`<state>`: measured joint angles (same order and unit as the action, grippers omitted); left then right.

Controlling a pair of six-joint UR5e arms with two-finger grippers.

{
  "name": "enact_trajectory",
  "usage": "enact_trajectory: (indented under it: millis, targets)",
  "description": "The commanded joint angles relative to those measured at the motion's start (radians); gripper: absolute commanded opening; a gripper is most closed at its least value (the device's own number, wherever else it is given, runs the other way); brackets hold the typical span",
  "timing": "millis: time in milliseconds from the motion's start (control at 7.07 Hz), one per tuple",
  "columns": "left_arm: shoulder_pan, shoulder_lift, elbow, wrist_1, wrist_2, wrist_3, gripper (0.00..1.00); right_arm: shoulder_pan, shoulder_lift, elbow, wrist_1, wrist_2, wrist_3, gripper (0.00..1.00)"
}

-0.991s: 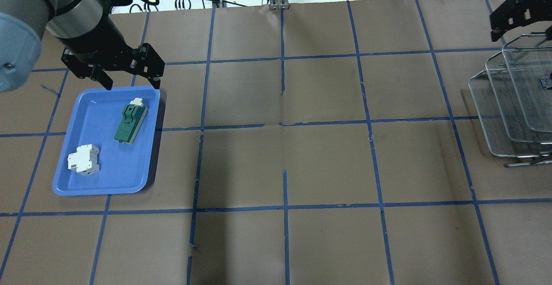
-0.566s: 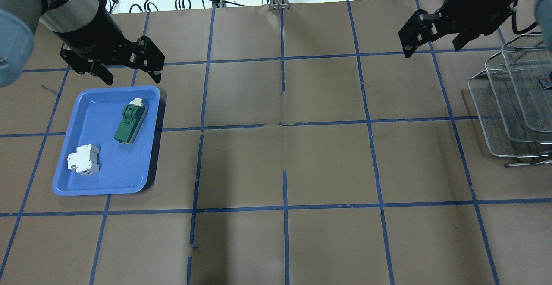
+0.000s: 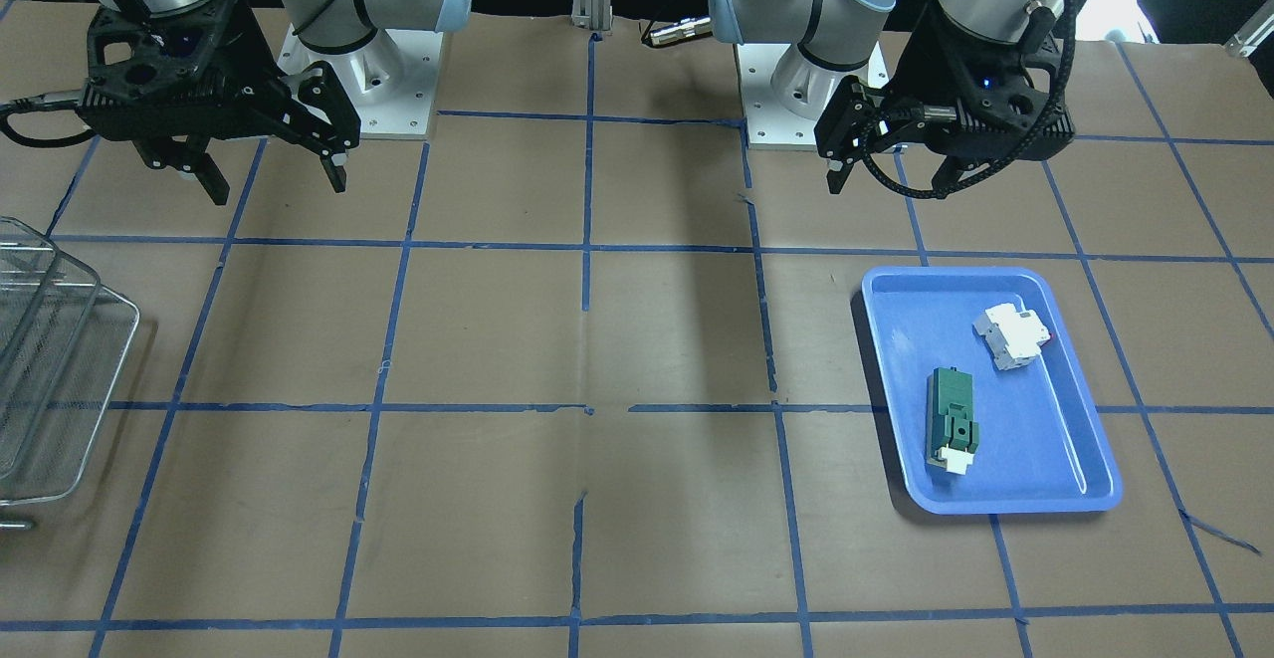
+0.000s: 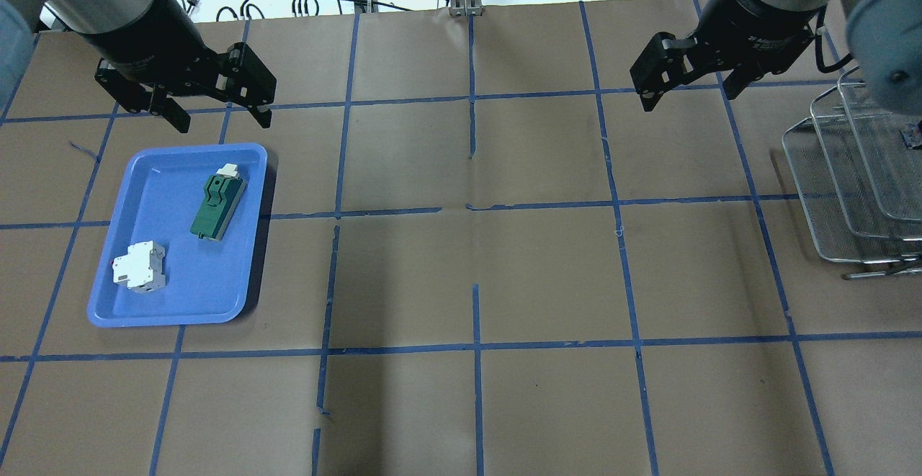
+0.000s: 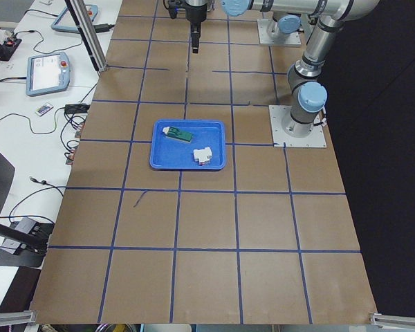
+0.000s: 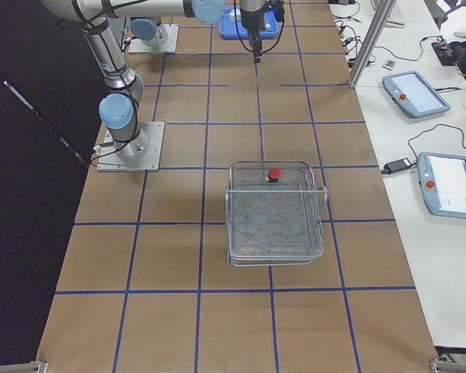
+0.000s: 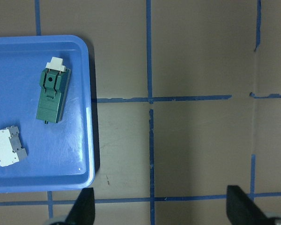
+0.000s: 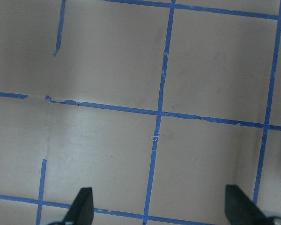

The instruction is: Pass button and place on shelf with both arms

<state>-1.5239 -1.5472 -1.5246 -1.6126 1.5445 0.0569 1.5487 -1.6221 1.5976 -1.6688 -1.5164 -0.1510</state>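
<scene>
The button (image 6: 273, 173), red-headed, sits on the top tier of the wire-mesh shelf (image 6: 276, 210) near its left edge. In the overhead view only a small bit of the button (image 4: 913, 134) shows at the right edge, on the shelf (image 4: 850, 195). My left gripper (image 4: 222, 122) is open and empty, hovering just behind the blue tray. My right gripper (image 4: 688, 98) is open and empty, to the left of the shelf and apart from it. In the front-facing view the left gripper (image 3: 889, 180) and the right gripper (image 3: 277, 185) both show open.
A blue tray (image 4: 166, 202) at the left holds a green rectangular module (image 4: 218, 206) and a white breaker-like block (image 4: 139, 266). The table is brown paper with a blue tape grid. Cables lie beyond the back edge.
My right gripper has swung from the right edge beside the shelf leftwards over the table, still open. My left gripper has drawn back a little from the tray.
</scene>
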Motion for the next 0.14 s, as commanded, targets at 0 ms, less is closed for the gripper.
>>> enact_trajectory:
  millis: [0]
  targets:
    - [0.001, -0.013, 0.036, 0.011, 0.008, -0.008, 1.00, 0.001, 0.001, 0.001, 0.000, -0.001, -0.001, 1.00]
